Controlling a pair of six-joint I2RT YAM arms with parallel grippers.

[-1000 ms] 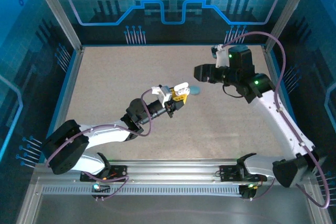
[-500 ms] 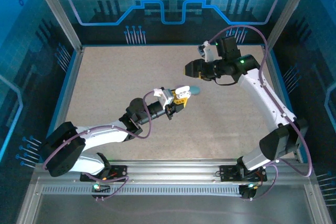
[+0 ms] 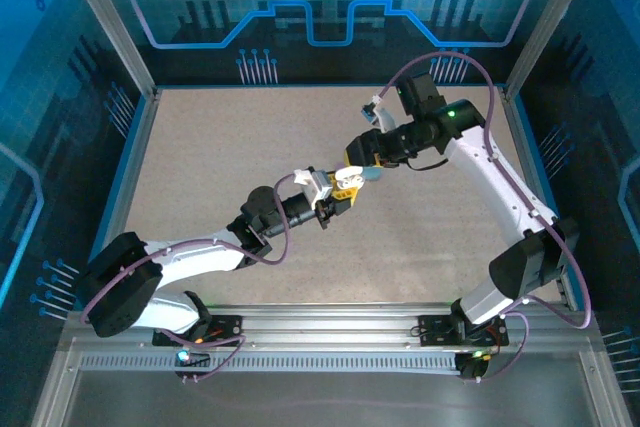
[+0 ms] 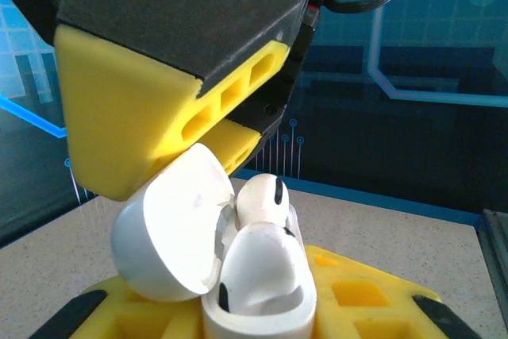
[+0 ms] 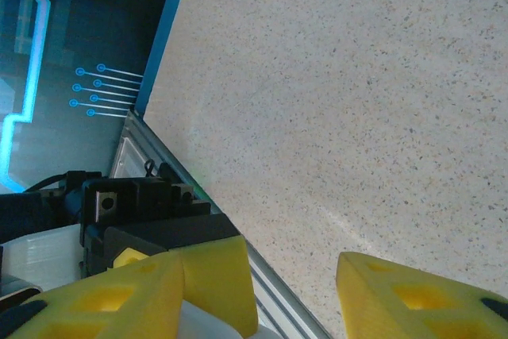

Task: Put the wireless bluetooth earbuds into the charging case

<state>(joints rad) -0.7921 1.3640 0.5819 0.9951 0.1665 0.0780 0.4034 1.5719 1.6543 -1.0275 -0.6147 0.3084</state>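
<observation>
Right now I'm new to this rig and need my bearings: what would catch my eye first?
Two arms meet over the middle of the table: the left arm holds an open white case in shut jaws, two white earbuds sitting in it. The right arm hangs its yellow jaws open close over the flipped-back lid. A small teal thing lies on the table beside them.

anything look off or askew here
No: two white earbuds sit in their slots in the open charging case held by the left gripper; the right gripper hovers at the lid.
</observation>
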